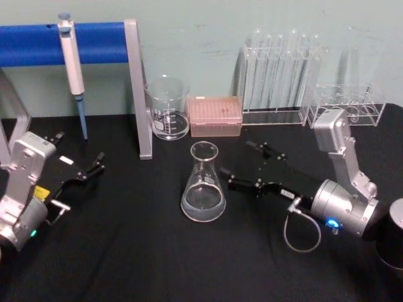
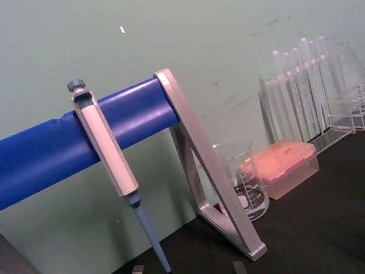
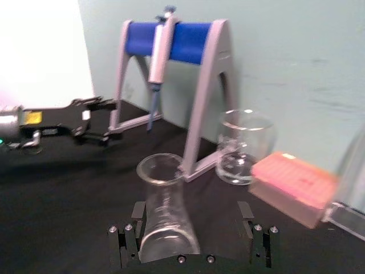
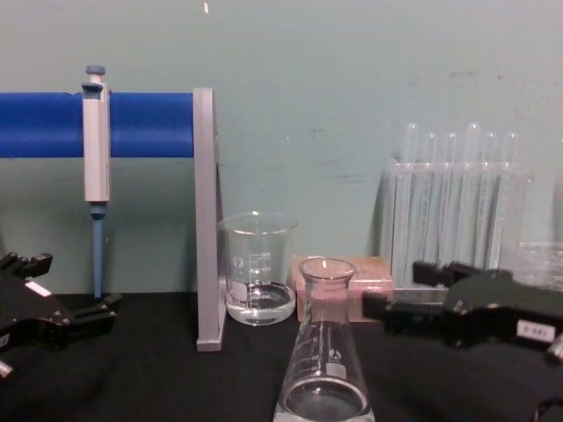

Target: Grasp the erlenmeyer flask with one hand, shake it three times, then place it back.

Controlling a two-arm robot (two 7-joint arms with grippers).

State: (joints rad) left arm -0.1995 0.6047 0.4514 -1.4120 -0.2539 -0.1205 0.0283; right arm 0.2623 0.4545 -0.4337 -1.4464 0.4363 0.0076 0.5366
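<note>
The clear erlenmeyer flask stands upright on the black table, mid-scene, also seen in the chest view. My right gripper is open just to the flask's right, its black fingers pointing at it and not closed on the glass. In the right wrist view the flask sits in line with the gap between the two fingers. From the chest, the right gripper hovers at neck height beside the flask. My left gripper rests open at the far left, away from the flask.
A glass beaker and a pink tip box stand behind the flask. Test tube racks line the back right. A blue-barred stand holding a pipette is at the back left. A dark cylinder sits at the right edge.
</note>
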